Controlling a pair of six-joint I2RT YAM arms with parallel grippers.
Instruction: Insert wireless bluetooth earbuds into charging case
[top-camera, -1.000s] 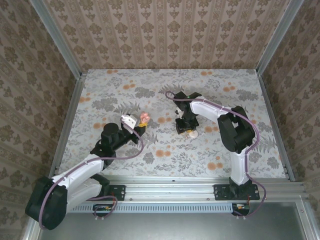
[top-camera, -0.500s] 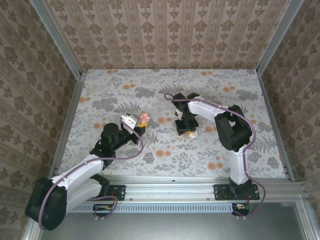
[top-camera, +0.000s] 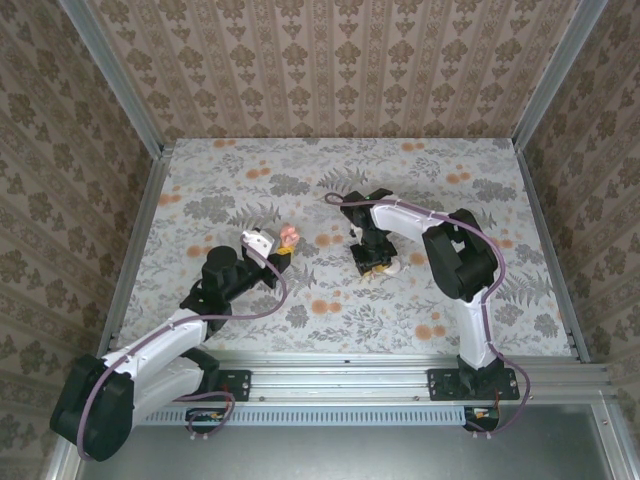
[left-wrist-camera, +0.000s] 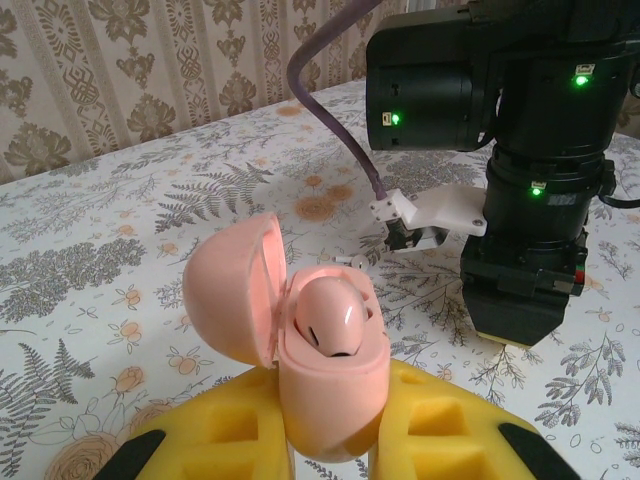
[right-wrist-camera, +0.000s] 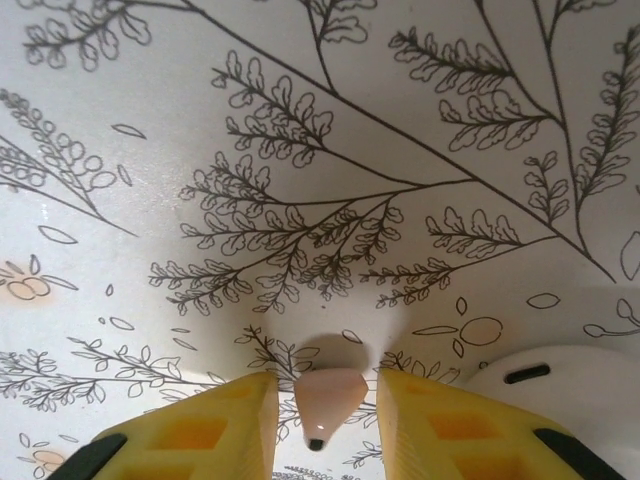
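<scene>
- Earbud (right-wrist-camera: 330, 400), pale pinkish and tapering to a dark-dotted tip, is lying around the middle of the table (top-camera: 320, 330), well apart from every edge.
- Right gripper (right-wrist-camera: 328, 385) is straddling it, fingers spread with slim gaps, grasping nothing.
- Left gripper (left-wrist-camera: 330, 410) is clamping the pink charging case (left-wrist-camera: 300, 350) nearer the left edge, lid gaping, with a second earbud (left-wrist-camera: 330, 315) sitting glossy inside.

No legible text, label, brand, number or sign in any view. Worktop (top-camera: 300, 180) and walls (top-camera: 330, 70) carry floral and damask print only. Three green indicator lamps (left-wrist-camera: 396, 118) glow on the black arm housing above the right end effector (top-camera: 370, 265), without readable marking.
</scene>
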